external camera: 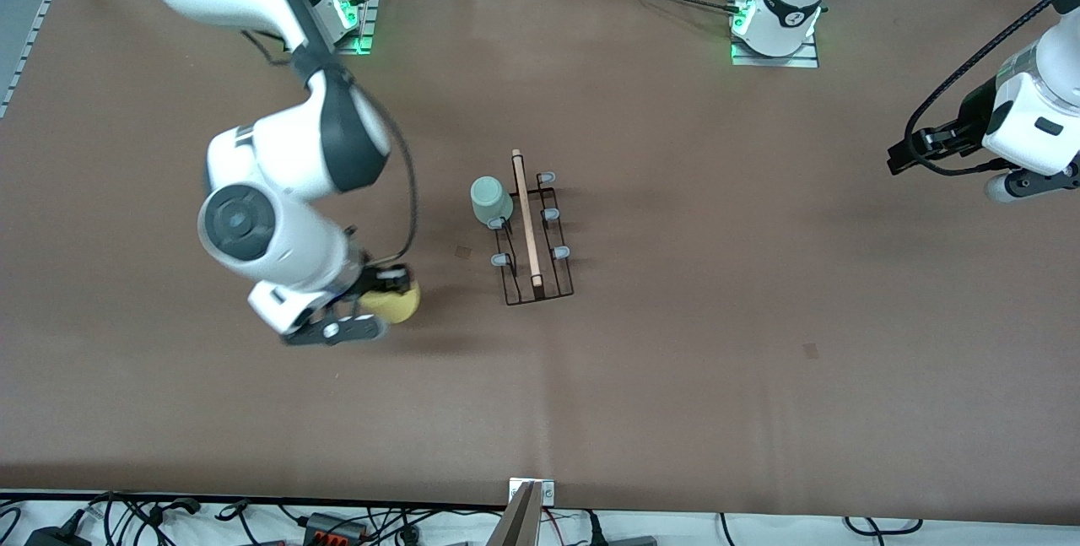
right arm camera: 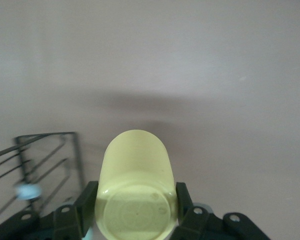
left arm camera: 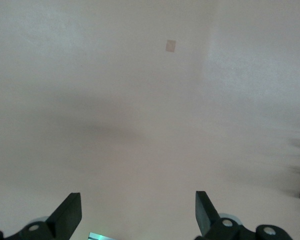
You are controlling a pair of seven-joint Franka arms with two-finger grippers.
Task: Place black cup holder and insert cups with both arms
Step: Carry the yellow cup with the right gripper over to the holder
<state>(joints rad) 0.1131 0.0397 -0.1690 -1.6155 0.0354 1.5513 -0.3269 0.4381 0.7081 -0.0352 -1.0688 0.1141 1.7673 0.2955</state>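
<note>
The black cup holder [external camera: 533,235] stands mid-table with its wooden rod on top; part of it shows in the right wrist view [right arm camera: 45,157]. The mint green cup [external camera: 490,200] sits upside down on one of its pegs. My right gripper [external camera: 375,303] [right arm camera: 135,202] is shut on the yellow cup [external camera: 396,303] [right arm camera: 136,165]. It holds the cup upside down over the table, beside the holder toward the right arm's end. My left gripper [external camera: 901,159] [left arm camera: 138,212] is open and empty over bare table at the left arm's end. The light blue cup is out of view.
A small square mark [external camera: 810,350] [left arm camera: 171,46] lies on the brown table cover [external camera: 717,411], nearer the front camera than the left gripper. Cables run along the table's front edge. Both arm bases [external camera: 776,27] stand at the table's edge farthest from the front camera.
</note>
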